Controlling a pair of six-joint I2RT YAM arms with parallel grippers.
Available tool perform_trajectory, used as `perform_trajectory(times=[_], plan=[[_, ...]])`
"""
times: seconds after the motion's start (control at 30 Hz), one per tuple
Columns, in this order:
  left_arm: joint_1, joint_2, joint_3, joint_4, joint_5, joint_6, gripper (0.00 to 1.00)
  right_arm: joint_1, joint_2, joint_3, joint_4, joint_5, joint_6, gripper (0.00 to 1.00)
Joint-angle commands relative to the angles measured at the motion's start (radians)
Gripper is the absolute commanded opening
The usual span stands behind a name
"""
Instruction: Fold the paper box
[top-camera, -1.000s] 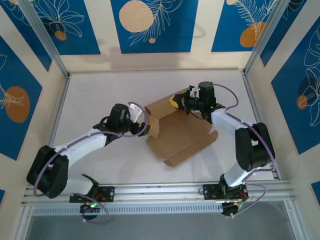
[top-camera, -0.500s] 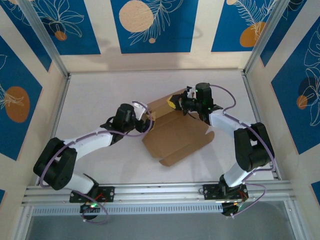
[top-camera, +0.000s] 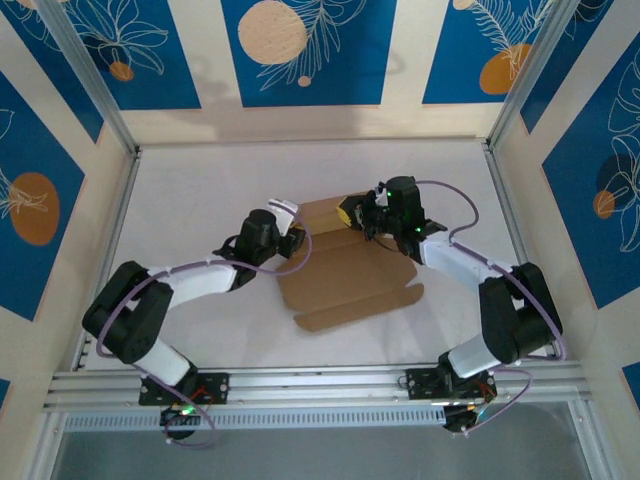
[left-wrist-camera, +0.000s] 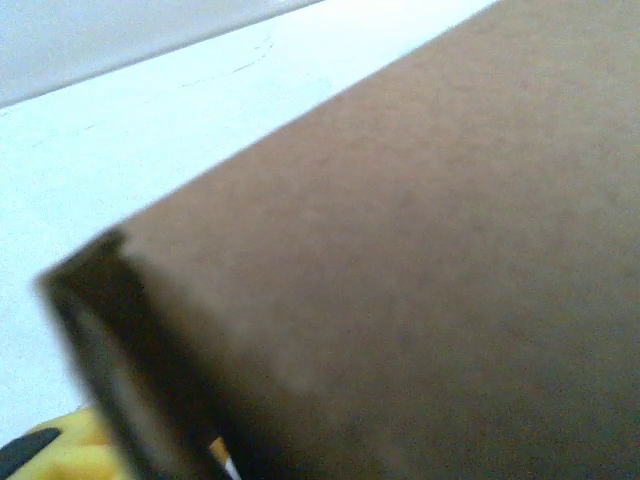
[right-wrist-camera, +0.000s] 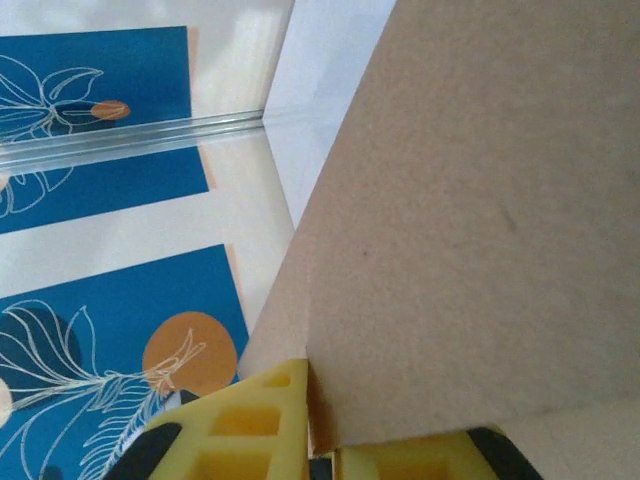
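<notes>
Box (top-camera: 350, 275) is lying mostly flat mid-tabletop (top-camera: 200, 190), its far flap being held up, edge pinched between the right tool's (right-wrist-camera: 318, 445) yellow pads (right-wrist-camera: 240, 430). The left tool (top-camera: 296, 238) is being held at the box's left edge; it is half open; whether it is closing cannot be told.

Underfoot of everything: white matte table (top-camera: 200, 190), aluminium rail (top-camera: 320, 378) along near edge. Mid-table, directly on surface: plain brown die-cut cardboard box sheet (top-camera: 350, 285), mostly flat, rounded flaps nearside.
</notes>
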Motion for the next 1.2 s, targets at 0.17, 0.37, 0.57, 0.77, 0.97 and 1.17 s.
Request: perform_trajectory(times=[0.17,0.37,0.57,0.77,0.97,1.17], plan=[[0.013,0.107,0.022,0.178,-0.004,0.048,0.39,0.027,-0.066,0.065,-0.268,-0.047,-0.138,0.61],[0.02,0.155,0.033,0.243,0.055,0.038,0.36,0.039,-0.161,0.153,-0.514,-0.14,-0.385,0.62],[0.022,0.193,0.035,0.295,0.116,0.036,0.31,0.037,-0.171,0.299,-0.655,-0.18,-0.534,0.27],[0.024,0.214,0.037,0.321,0.124,0.049,0.27,0.044,0.068,0.51,-0.764,-0.112,-0.542,0.04],[0.027,0.231,0.041,0.36,0.128,0.04,0.25,0.091,0.159,0.481,-0.672,-0.06,-0.447,0.0],[0.027,0.256,0.06,0.381,0.151,0.027,0.25,0.066,0.182,0.403,-0.557,-0.061,-0.408,0.0]])
